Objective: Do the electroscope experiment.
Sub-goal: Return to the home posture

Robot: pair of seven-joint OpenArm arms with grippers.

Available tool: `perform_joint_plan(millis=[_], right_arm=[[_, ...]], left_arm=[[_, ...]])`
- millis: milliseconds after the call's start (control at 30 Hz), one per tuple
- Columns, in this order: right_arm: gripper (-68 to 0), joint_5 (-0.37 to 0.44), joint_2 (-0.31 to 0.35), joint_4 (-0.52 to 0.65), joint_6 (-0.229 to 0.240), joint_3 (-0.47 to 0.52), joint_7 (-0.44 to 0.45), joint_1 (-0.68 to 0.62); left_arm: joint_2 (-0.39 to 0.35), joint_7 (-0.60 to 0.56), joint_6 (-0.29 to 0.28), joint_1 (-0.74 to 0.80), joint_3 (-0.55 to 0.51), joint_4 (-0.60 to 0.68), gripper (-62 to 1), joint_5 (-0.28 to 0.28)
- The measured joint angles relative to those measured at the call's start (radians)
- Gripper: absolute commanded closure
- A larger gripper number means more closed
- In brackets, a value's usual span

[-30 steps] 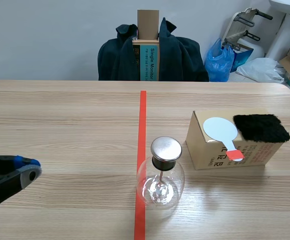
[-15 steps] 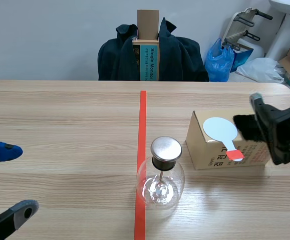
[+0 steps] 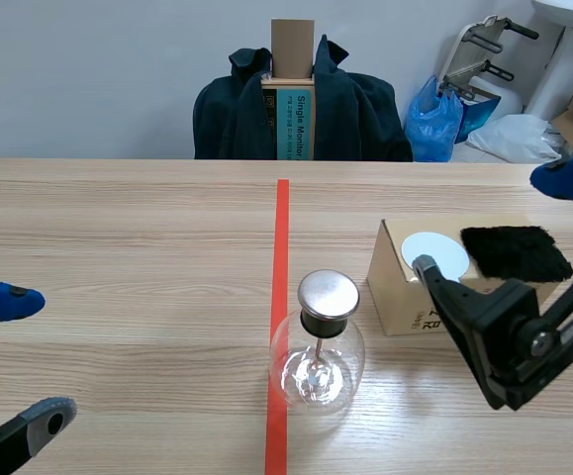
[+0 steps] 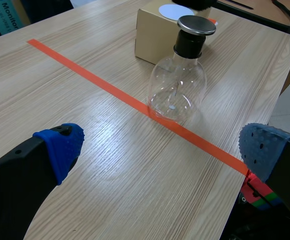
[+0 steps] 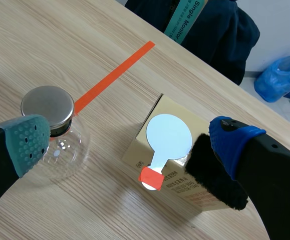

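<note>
Left gripper (image 4: 162, 147) is spread wide and empty, and the clear glass flask with a round metal cap (image 4: 177, 85) stands ahead, beyond its fingertips. Right gripper (image 5: 129, 142) gapes too, the white round red-tipped paddle (image 5: 167, 136) lying between its fingers.

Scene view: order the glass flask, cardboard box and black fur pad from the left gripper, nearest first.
1. Glass flask, in the middle, nearest the left gripper.
2. Cardboard box, right of the flask.
3. Black fur pad, on the box's right end.
</note>
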Motion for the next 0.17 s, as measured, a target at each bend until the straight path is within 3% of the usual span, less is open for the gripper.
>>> perform_joint_plan(millis=[167], right_arm=[[-67.9,-0.004,0.000,-0.002,0.000,-0.005,-0.039,0.000]], left_arm=[[0.000,0.000,0.000,0.000,0.000,0.000,-62.3,0.000]])
